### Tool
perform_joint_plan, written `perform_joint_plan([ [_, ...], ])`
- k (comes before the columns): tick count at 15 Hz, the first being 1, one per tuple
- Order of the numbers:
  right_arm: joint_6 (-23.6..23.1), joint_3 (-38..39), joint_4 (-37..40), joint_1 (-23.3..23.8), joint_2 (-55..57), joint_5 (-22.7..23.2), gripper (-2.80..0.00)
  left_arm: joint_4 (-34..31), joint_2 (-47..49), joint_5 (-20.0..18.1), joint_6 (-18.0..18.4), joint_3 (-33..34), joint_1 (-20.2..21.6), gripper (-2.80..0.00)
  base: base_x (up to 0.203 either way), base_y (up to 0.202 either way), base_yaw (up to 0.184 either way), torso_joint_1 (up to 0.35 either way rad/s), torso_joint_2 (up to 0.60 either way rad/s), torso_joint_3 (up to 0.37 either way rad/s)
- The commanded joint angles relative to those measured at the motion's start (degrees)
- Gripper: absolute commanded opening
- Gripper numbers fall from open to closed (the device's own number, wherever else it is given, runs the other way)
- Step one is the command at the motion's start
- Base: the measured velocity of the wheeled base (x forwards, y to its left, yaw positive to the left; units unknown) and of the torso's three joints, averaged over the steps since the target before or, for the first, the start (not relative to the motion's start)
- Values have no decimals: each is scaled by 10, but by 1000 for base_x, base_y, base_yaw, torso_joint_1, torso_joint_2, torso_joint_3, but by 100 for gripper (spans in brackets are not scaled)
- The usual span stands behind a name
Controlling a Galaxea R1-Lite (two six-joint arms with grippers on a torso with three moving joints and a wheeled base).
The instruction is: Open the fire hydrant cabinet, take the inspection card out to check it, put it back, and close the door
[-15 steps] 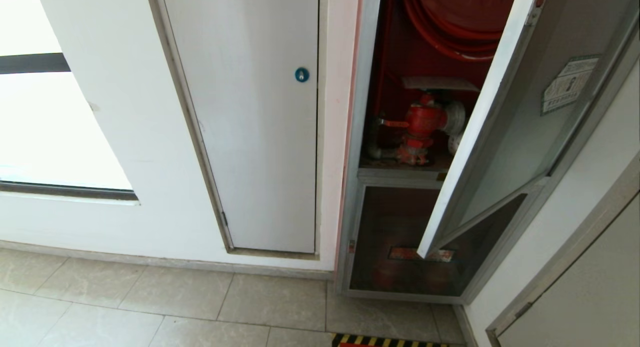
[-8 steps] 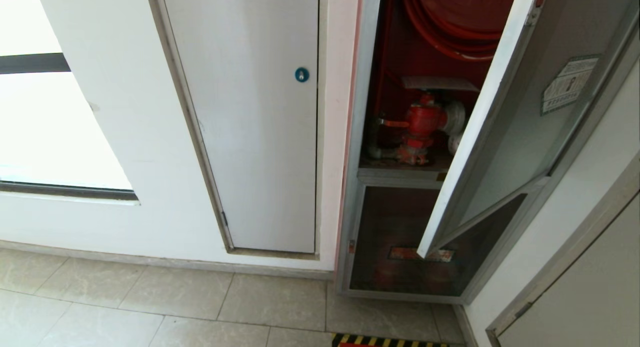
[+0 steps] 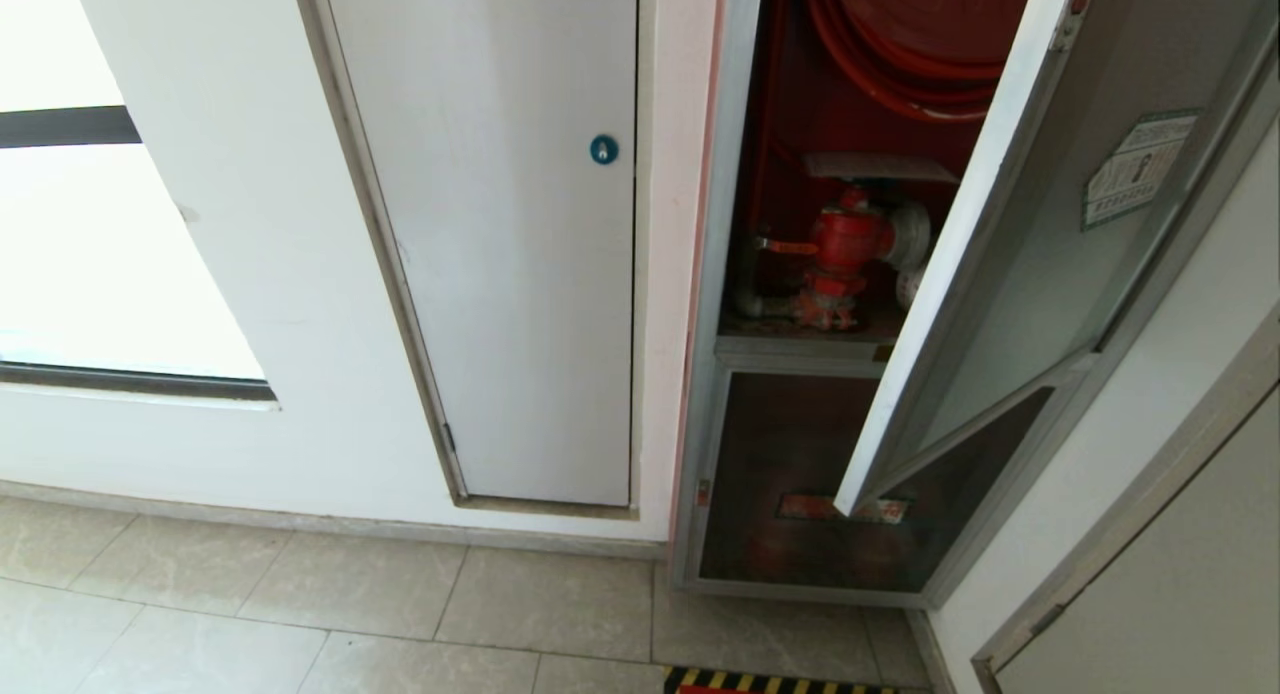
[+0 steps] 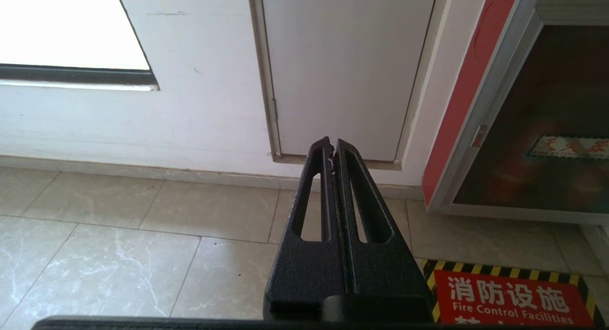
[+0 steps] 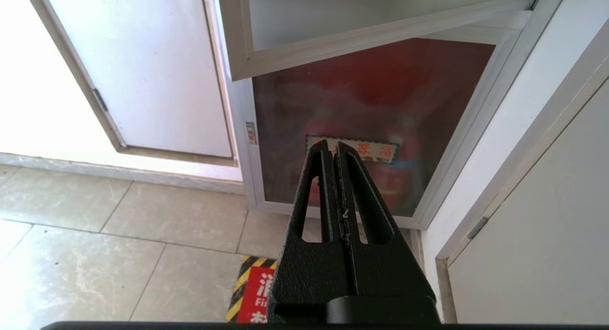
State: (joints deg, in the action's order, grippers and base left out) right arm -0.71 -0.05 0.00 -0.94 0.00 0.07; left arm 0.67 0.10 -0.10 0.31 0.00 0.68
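Right hand (image 5: 335, 151) pressed together, empty, low before cabinet (image 3: 715, 274); left hand (image 4: 331, 147) likewise. Nothing changed over last second: door (image 3: 1010, 264) ajar, card unseen, task unfinished.

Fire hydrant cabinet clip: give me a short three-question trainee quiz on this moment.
1. True or false: the door of the fire hydrant cabinet stands open.
2. Which is visible inside? A) a red valve below coiled red hose B) a blue bucket C) a folded ladder
3. What state are the left gripper and right gripper in, and does either hold anything?

Key: 1 true; 2 A; 3 both shut, empty, low over the floor in front of the wall.
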Motion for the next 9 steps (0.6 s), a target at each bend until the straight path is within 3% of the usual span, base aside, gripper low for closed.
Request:
perform_joint_plan([
  [1, 0, 0, 0, 0, 1, 0, -280, 0, 1, 0, 0, 3, 0, -280, 0, 0, 0, 0, 0, 0],
  [9, -2, -1, 2, 0, 1, 0, -280, 0, 1, 0, 0, 3, 0, -280, 0, 0, 0, 0, 0, 0],
])
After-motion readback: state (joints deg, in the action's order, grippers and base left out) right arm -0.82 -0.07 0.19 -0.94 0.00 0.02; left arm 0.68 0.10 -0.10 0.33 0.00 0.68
